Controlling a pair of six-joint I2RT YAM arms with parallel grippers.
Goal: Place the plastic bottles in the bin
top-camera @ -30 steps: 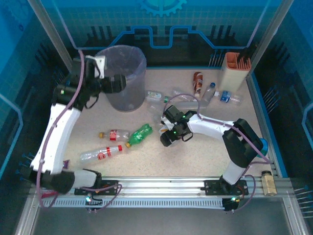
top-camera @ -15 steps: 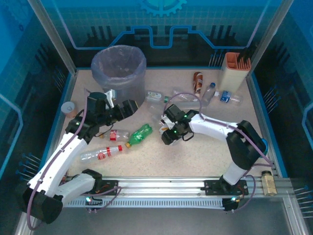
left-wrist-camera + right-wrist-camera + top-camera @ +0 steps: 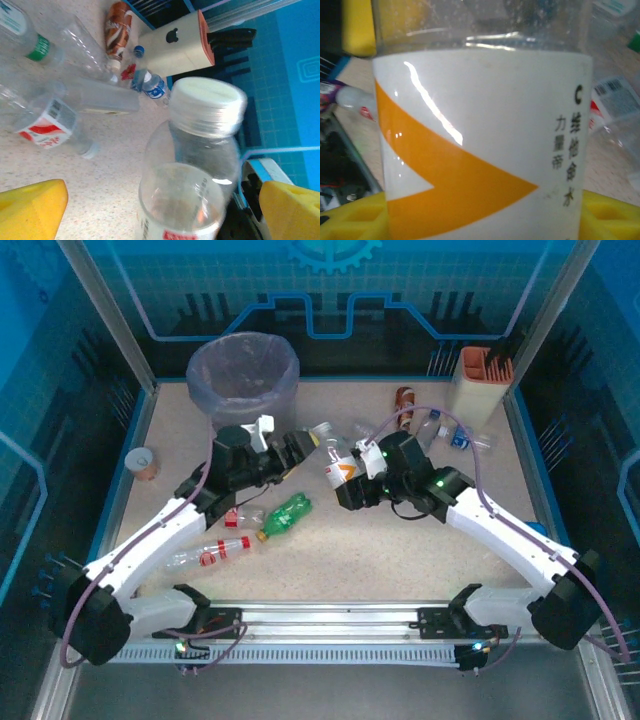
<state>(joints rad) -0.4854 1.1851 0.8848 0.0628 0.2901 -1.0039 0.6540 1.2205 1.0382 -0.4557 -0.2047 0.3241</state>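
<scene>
The plastic bottles lie mostly loose on the table: a green bottle (image 3: 290, 510) and two red-labelled ones near the left arm, and several clear ones at the back by the cream-and-orange holder (image 3: 478, 380); one of them, the orange-labelled bottle (image 3: 338, 470), is up off the table between the two arms, in front of the bin (image 3: 212, 390) and to its right; the step in hand looks like a handover, since the bin stands on the left arm's side; to do it well, the left gripper (image 3: 300, 448) should close squarely on the clear upper body just under the white cap, not on the cap itself, which could slip; the right arm should hold steady and let go only once the other grip is firm, or the light bottle may drop or swing; the carry to the bin should then go high enough to clear its rim and the bag liner; the right gripper (image 3: 480, 220) is partly closed around the labelled belly of the bottle (image 3: 480, 140), whose sides reach both yellow fingers (image 3: 350, 215), and it appears to carry it; the left gripper (image 3: 160, 210) stands fully wide, its two yellow fingers (image 3: 30, 207) on either side of the bottle's neck end (image 3: 200, 150) with clear gaps, so it holds nothing and, as far as I can tell, touches nothing.
</scene>
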